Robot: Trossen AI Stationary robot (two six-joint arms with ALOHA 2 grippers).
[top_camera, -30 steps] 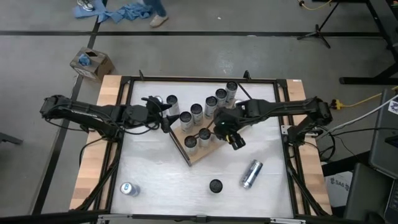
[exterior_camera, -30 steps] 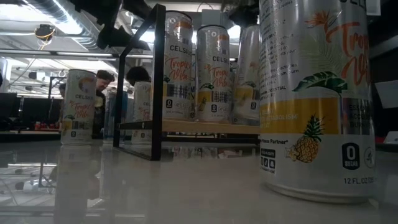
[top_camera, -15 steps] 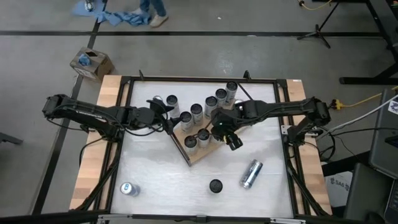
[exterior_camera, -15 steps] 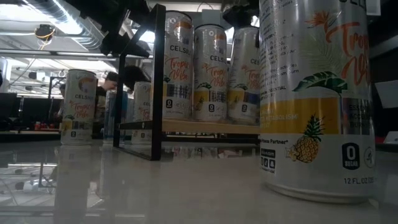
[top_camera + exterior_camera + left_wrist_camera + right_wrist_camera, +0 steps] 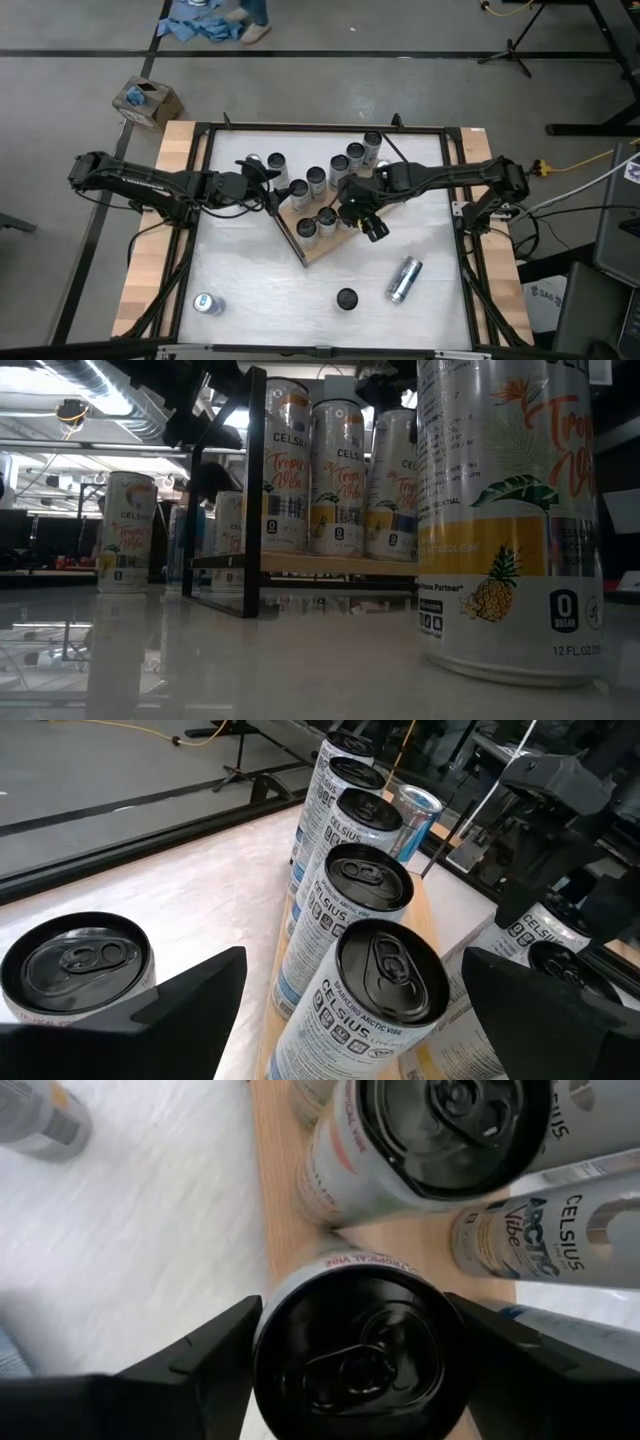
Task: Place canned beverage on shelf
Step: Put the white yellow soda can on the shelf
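The shelf [image 5: 318, 250] is a light-brown board on a black frame [image 5: 250, 490], set askew at mid-table. Several tall cans stand upright on it in a back row [image 5: 339, 170] and a front row [image 5: 307, 229]. My right gripper [image 5: 350, 208] is above the front row, opening around a black-topped can [image 5: 360, 1350] that also shows in the low view [image 5: 392, 485]. My left gripper [image 5: 268, 190] is open at the shelf's left end. The back row's nearest can [image 5: 385, 985] stands ahead of its spread fingers, untouched. My right gripper is loosening around the can's upper wall [image 5: 272, 1330] just below the rim, one finger [image 5: 200, 1365] on each side. The fingers come from above, pointing down. The can stands upright with its base on the shelf board, beside the front row's other cans.
Two more cans [image 5: 250, 163] [image 5: 276, 163] stand on the table behind my left gripper. A can lies on its side [image 5: 404, 279] at the near right. Upright cans stand near the front edge [image 5: 347, 298] and at the near left [image 5: 206, 304].
My right gripper has lowered the can a little and started to open. The can now stands on the shelf board close beside the front row's second can.
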